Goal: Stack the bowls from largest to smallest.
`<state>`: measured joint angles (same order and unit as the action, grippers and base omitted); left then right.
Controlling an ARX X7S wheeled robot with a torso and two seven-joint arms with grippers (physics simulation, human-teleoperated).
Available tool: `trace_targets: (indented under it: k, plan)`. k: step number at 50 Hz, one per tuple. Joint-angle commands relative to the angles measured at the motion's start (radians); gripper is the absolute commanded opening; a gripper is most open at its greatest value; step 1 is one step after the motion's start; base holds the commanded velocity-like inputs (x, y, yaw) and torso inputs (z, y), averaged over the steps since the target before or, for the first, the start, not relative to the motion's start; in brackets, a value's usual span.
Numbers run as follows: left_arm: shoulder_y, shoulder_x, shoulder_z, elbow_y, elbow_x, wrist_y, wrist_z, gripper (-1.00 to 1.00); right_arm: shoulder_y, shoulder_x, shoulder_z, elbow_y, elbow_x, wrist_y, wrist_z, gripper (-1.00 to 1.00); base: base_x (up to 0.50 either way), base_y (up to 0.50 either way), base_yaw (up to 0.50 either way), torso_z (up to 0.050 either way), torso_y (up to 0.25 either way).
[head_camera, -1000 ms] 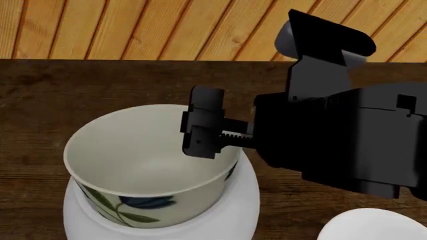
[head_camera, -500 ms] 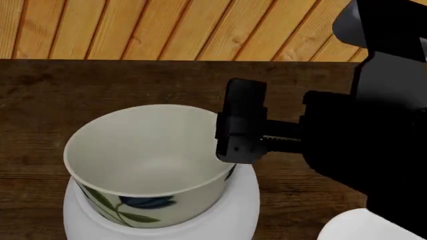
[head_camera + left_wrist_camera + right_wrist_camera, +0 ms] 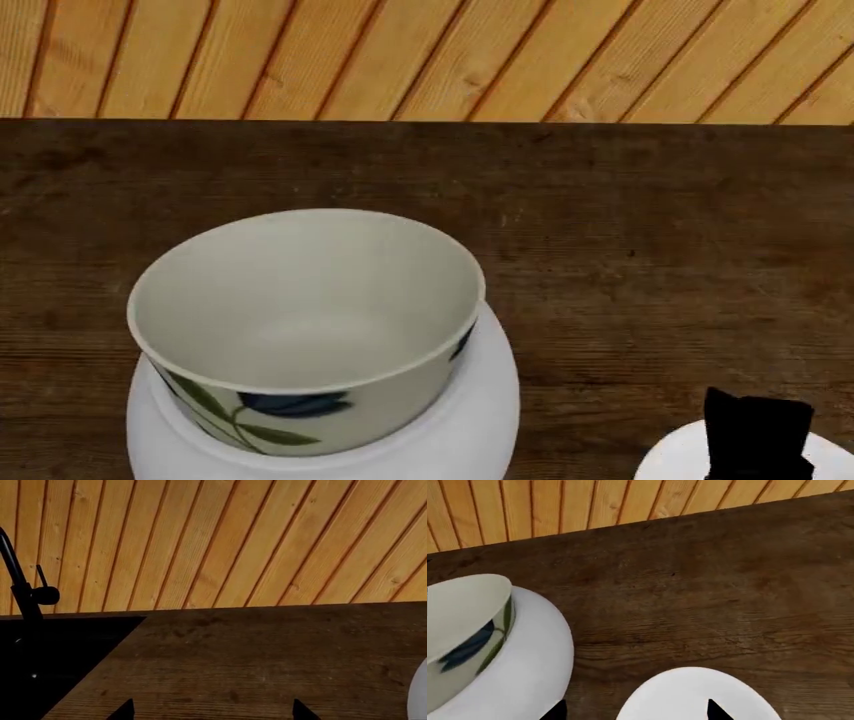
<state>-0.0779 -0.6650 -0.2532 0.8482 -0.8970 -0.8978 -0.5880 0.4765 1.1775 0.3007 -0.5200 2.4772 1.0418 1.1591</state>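
The medium cream bowl [image 3: 307,300] with the blue-flower print sits nested upright inside the large white bowl [image 3: 441,430] at the near left of the counter. The small white bowl [image 3: 674,458] stands apart at the near right, cut by the frame edge. My right gripper [image 3: 636,712] is open and empty. One tip is over the small white bowl [image 3: 694,695] and the other over the gap beside the large bowl [image 3: 534,665]. A black part of it [image 3: 758,440] shows over the small bowl. My left gripper [image 3: 212,712] is open and empty above bare wood.
The dark wooden counter [image 3: 601,200] runs back to a wall of orange planks [image 3: 400,60]. A black sink [image 3: 53,665] with a black faucet [image 3: 20,580] lies off to one side in the left wrist view. A white edge [image 3: 420,695] shows at that view's border.
My right arm has pulled away from the medium bowl's rim, moving right and toward the near edge, and is now at the small bowl. The nested bowls have not moved.
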Motion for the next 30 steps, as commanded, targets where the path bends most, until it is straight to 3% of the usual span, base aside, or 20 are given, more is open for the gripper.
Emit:
trace_targets:
  k: [1, 17, 30]
  plan:
    - [0.009, 0.004, -0.011, 0.001, -0.011, 0.011, 0.028, 1.0, -0.32, -0.042, 0.429, 0.01, -0.04, 0.203, 0.031, 1.0, 0.0, 0.0, 0.0, 0.0, 0.0]
    - [0.023, 0.003, -0.001, -0.004, 0.005, 0.024, 0.03, 1.0, -0.349, -0.162, 0.515, 0.099, -0.243, 0.369, 0.0, 1.0, 0.0, 0.0, 0.0, 0.0, 0.0]
    - [0.014, 0.004, 0.023, -0.002, 0.012, 0.023, 0.022, 1.0, -0.331, -0.313, 0.481, 0.123, -0.443, 0.46, -0.106, 1.0, 0.0, 0.0, 0.0, 0.0, 0.0]
